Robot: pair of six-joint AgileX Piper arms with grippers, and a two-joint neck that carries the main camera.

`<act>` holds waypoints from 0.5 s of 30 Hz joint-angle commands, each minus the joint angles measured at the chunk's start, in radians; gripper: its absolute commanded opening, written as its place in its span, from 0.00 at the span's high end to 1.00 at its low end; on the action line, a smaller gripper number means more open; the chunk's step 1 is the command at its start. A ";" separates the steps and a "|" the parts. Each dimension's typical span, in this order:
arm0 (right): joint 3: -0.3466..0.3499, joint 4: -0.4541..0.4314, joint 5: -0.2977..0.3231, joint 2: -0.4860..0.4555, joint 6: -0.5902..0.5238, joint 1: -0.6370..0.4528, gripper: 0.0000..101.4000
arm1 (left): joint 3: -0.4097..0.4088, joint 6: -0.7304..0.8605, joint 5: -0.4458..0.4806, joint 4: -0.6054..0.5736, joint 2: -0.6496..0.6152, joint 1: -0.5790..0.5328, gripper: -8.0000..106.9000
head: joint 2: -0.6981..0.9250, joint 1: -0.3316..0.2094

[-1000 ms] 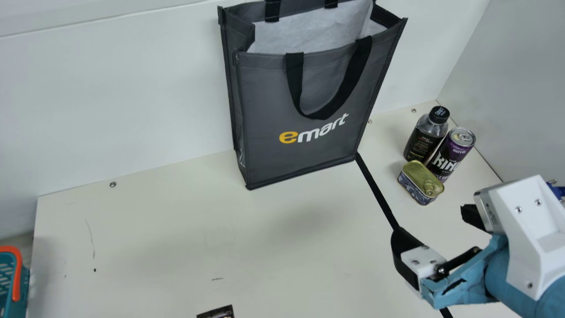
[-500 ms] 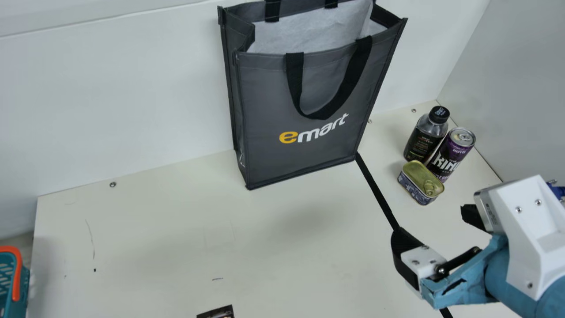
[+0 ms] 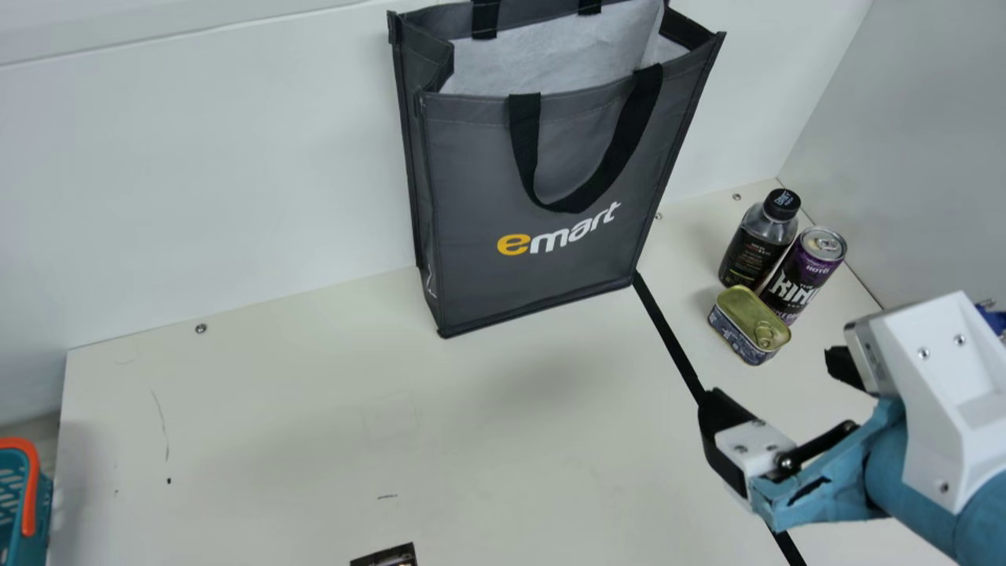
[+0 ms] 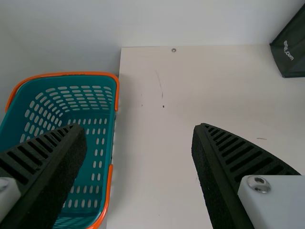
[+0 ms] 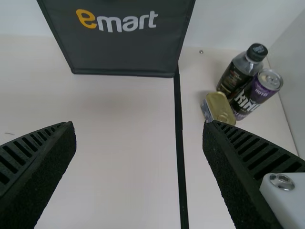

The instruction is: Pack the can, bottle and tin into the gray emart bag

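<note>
While the right hand [image 3: 772,377] is opened wide, the black-capped bottle [image 3: 754,244], the purple-and-black can [image 3: 798,275] and the gold-topped tin [image 3: 739,308] are seen clustered beyond it, near the side wall [image 3: 919,134]. Between that hand and the gray emart bag [image 3: 471,181], the cream surface [image 3: 314,432] is crossed by a black strip [image 3: 668,334]; the left hand [image 4: 140,128] is spread wide near the teal basket [image 3: 43,511].

Gray bag [image 3: 471,181], purple-black can [image 3: 809,267], gold-topped tin [image 3: 743,312]
</note>
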 commanded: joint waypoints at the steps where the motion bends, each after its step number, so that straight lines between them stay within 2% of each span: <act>1: -0.024 -0.013 -0.002 0.017 -0.004 0.007 0.10 | 0.000 0.000 0.000 0.000 0.000 0.000 0.15 | -0.001 -0.023; 15: -0.187 -0.042 -0.026 0.154 -0.079 0.040 0.10 | 0.000 0.000 0.000 0.000 0.000 0.000 0.15 | -0.001 -0.023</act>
